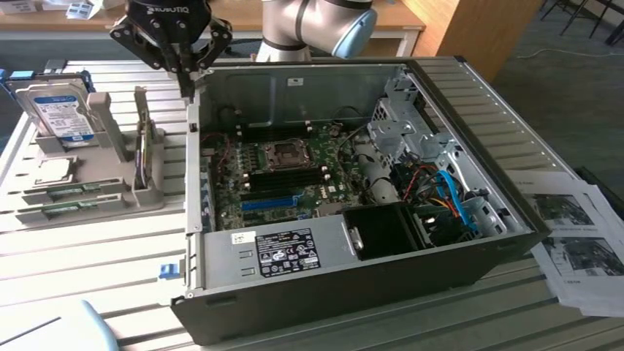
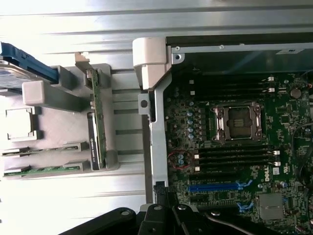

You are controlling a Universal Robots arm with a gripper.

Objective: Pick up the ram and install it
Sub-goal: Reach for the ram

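My gripper hangs over a corner of the open PC case, right above the wall that faces the grey holder. Jaws are pinched fully shut, nothing in them. There's plenty of free air above the case's rim, and a narrow strip of bare slatted table runs between the case and the holder. On the side of the case away from the holder, some printed papers lie on the table. The ram stands on edge in the holder, at the end nearest the outside camera, with a second stick just beside it. A hard drive and a processor chip sit in there too. Inside the case, the motherboard shows long black slots beside the socket.
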